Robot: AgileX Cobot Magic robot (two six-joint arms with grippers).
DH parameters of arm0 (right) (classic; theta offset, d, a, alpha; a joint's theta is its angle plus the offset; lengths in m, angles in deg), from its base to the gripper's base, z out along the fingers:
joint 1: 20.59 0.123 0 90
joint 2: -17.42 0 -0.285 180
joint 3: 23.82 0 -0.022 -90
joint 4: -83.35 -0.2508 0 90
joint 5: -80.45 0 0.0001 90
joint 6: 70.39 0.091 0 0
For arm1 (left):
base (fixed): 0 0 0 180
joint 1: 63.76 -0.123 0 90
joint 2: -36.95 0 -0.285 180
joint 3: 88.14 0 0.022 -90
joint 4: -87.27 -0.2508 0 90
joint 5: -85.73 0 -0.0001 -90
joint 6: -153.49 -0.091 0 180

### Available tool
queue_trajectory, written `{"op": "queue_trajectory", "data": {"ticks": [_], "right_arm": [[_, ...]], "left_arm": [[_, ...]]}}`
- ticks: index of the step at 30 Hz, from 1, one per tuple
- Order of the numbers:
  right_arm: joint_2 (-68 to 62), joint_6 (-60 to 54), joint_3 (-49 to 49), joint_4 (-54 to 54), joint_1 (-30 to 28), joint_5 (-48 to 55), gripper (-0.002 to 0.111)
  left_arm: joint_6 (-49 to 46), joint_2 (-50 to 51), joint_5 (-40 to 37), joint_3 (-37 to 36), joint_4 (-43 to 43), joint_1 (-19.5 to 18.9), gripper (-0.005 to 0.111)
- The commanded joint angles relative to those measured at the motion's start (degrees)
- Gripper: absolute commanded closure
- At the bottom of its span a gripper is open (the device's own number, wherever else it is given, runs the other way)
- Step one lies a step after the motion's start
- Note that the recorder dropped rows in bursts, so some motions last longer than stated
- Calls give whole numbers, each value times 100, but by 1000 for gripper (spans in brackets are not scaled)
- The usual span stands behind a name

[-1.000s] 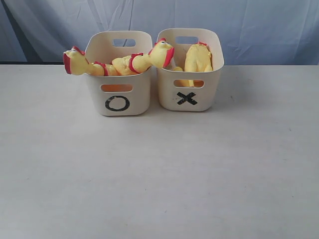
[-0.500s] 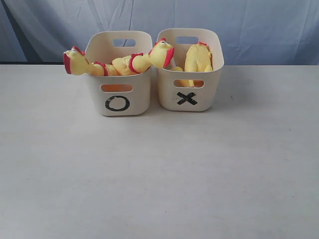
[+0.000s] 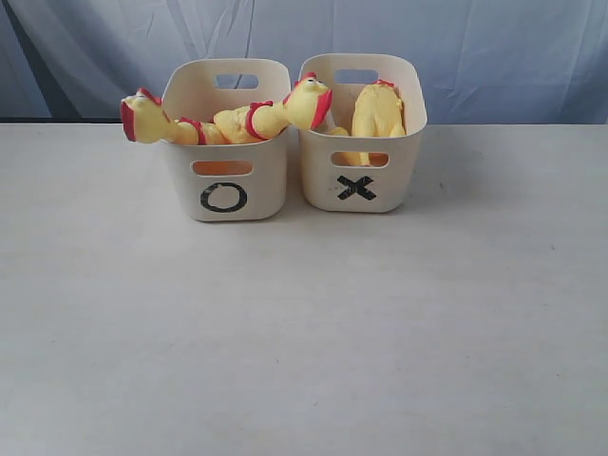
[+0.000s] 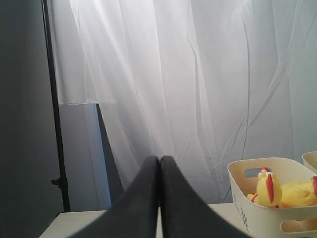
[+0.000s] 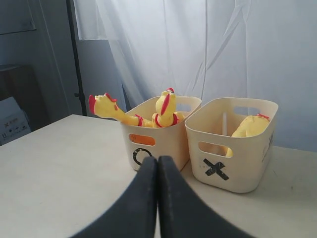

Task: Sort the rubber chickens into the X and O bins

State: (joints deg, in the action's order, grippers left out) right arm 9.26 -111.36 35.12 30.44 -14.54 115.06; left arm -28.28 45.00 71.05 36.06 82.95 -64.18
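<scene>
Two cream bins stand side by side at the back of the table. The O bin (image 3: 225, 198) (image 5: 148, 148) holds two rubber chickens: one head (image 3: 141, 117) hangs over its left rim, the other head (image 3: 306, 103) rests over the rim toward the X bin. The X bin (image 3: 359, 185) (image 5: 233, 168) holds a smaller chicken (image 3: 376, 112) (image 5: 250, 126). Neither arm shows in the exterior view. My left gripper (image 4: 159, 159) is shut and empty, raised, with the O bin (image 4: 267, 218) ahead to its right. My right gripper (image 5: 157, 159) is shut and empty, facing both bins from the front.
A pale cloth backdrop hangs behind the table (image 3: 304, 323). A dark stand pole (image 4: 52, 109) rises off the table's end. The table's far edge runs just behind the bins.
</scene>
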Motion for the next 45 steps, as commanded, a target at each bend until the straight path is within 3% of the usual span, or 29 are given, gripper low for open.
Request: {"op": "queue_trajectory", "data": {"ticks": [1,6,10,15,28,45], "right_arm": [[37,-4,28,363,24,-55,109],[37,-4,77,3637,24,-113,109],[37,-4,532,5164,24,-726,109],[37,-4,1319,5139,24,-1761,109],[37,-4,1828,5139,24,-1960,109],[37,6,1828,5381,24,-1983,109]], "left_arm": [[1,-26,33,-25,-10,-4,107],[1,-26,13,-54,-10,-4,107],[1,-26,210,-342,-10,-4,107],[1,-26,319,-974,0,-4,107],[1,-26,484,-2015,122,-4,107],[1,-26,136,-2142,132,-4,107]]}}
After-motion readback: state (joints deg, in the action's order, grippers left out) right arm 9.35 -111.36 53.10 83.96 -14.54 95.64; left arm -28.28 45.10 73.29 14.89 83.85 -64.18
